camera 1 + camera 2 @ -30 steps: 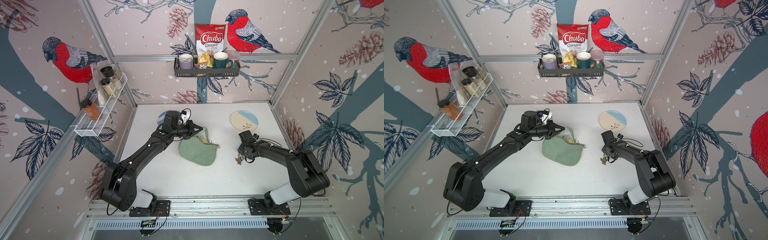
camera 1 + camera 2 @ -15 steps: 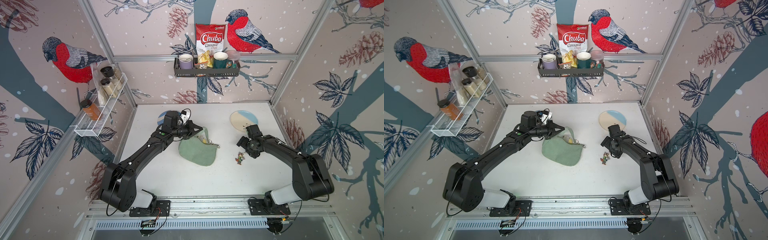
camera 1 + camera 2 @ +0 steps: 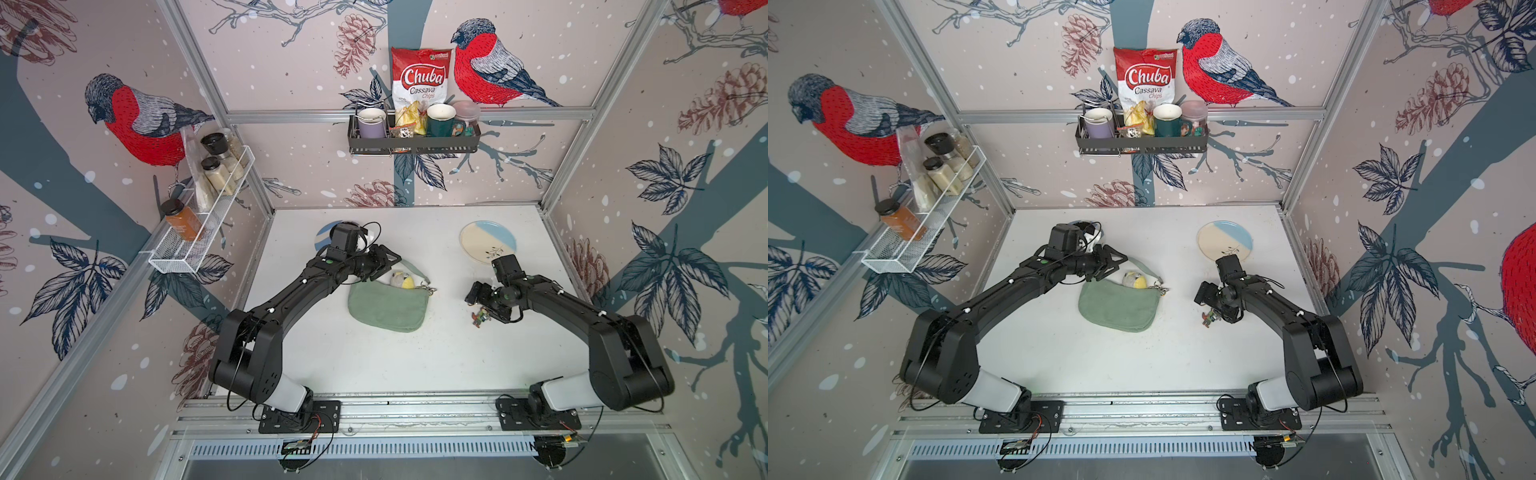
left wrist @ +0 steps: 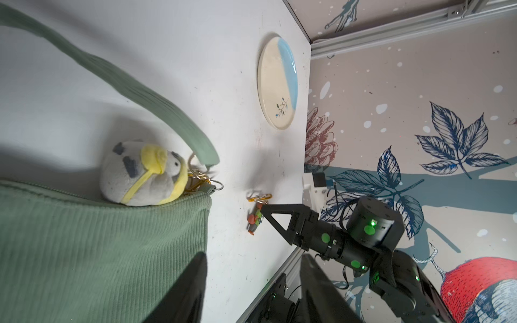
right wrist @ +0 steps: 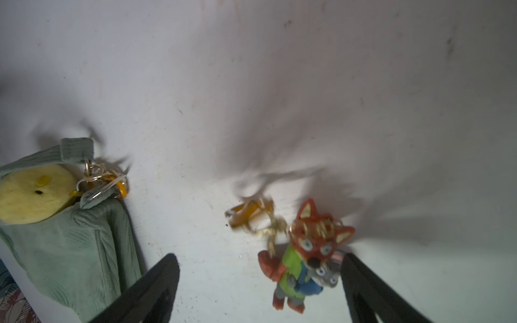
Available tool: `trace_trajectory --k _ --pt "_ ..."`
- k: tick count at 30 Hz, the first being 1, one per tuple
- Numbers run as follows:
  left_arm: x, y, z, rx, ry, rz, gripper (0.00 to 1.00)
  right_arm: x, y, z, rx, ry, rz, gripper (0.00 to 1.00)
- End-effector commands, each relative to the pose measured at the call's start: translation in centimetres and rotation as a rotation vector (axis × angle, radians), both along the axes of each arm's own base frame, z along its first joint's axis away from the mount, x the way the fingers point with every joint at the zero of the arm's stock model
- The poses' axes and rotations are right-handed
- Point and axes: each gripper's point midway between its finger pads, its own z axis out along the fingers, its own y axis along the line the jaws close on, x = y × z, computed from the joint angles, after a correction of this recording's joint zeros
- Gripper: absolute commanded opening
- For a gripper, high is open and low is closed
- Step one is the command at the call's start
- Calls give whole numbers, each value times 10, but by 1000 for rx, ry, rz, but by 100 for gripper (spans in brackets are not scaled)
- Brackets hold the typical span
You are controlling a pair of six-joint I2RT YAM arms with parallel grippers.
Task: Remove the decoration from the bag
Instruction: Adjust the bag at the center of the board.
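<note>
The sage-green bag (image 3: 384, 307) (image 3: 1115, 309) lies mid-table, its strap (image 4: 145, 92) slack. A grey-and-yellow plush bird (image 3: 401, 279) (image 4: 145, 174) sits by the bag's metal rings (image 5: 98, 176). A small fox decoration (image 3: 481, 318) (image 3: 1210, 318) (image 5: 305, 260) with a gold clasp lies on the table to the right, apart from the bag. My left gripper (image 3: 390, 261) (image 4: 253, 257) is open at the strap's left end, holding nothing. Just above the fox hangs my right gripper (image 3: 476, 295) (image 5: 260, 258), open, with the fox between its fingers and untouched.
A cream-and-blue plate (image 3: 488, 247) sits at the back right; another plate (image 3: 323, 239) is partly hidden under my left arm. A black shelf (image 3: 413, 141) with mugs and a chips bag hangs on the back wall, and a wire rack (image 3: 199, 232) with jars on the left wall.
My right gripper opened, let the fox drop on the table and rose a little from it. My left gripper opened and let go of the strap.
</note>
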Motion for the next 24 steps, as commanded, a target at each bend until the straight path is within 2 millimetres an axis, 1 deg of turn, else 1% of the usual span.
trace_trajectory --k 1,2,4,5,8,10,16,18,20,21,23,24 --pt "11 21 20 113 -110 45 71 16 19 21 88 -148 106 91" --pt "10 25 26 158 -123 39 75 16 20 23 94 -161 116 91" --pt "8 25 36 184 -138 17 76 18 20 24 104 -172 120 91" --pt "7 22 38 177 -140 7 76 18 19 22 103 -163 115 91" --pt "-1 6 36 158 -134 -40 74 21 13 23 97 -150 89 90" --pt "-5 2 34 159 -132 -61 73 23 10 28 80 -160 73 89" --pt "-6 16 33 208 -144 -54 77 26 6 46 19 -183 69 87" --pt "-5 29 23 243 -121 -23 78 21 16 55 -66 -201 117 86" --pt "-3 47 8 276 -87 32 78 11 37 57 -128 -203 177 85" --pt "-3 58 -4 308 -64 67 78 6 48 56 -131 -200 188 83" --pt "-6 77 -36 389 -5 132 78 -4 80 51 -117 -201 232 80" --pt "-8 81 -49 409 21 153 78 -7 92 48 -116 -197 237 79"
